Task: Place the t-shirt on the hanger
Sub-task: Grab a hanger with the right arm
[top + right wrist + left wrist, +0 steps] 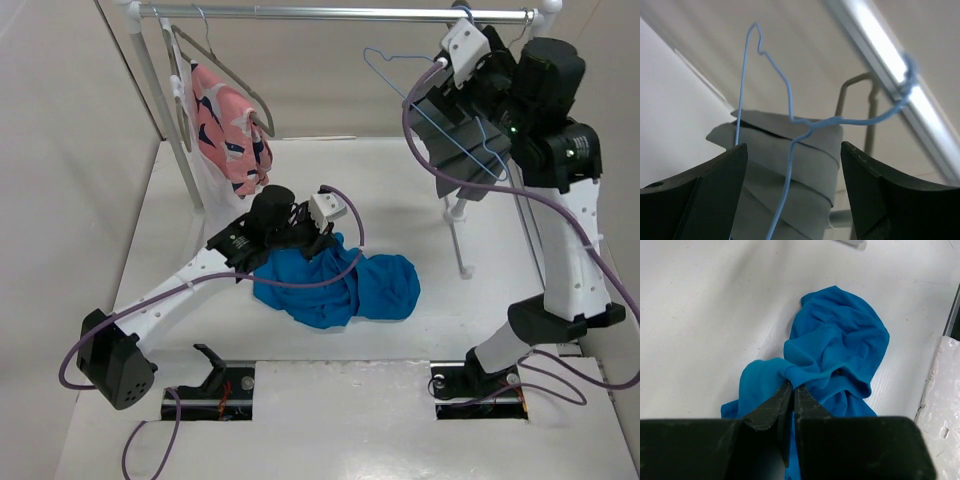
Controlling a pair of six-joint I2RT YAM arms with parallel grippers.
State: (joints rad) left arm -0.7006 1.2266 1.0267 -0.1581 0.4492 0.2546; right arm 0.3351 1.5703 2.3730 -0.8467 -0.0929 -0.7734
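Observation:
The bright blue t-shirt (345, 288) lies crumpled on the white table. My left gripper (298, 238) holds part of it up above the table. In the left wrist view the left gripper (792, 386) is shut, with a fold of the t-shirt (840, 350) pinched at its tips. The thin light-blue hanger (398, 57) hangs from the rail at the upper right. My right gripper (432, 100) is raised to it. In the right wrist view the right gripper (793, 146) stands open, and the hanger (790, 165) wire runs between the jaws without touching either.
A silver rail (340, 13) spans the back on white posts. A pink patterned garment (230, 125) and a grey-brown hanger (215, 70) hang at its left. A pleated grey garment (465, 140) hangs behind the blue hanger. Walls close in the table on both sides.

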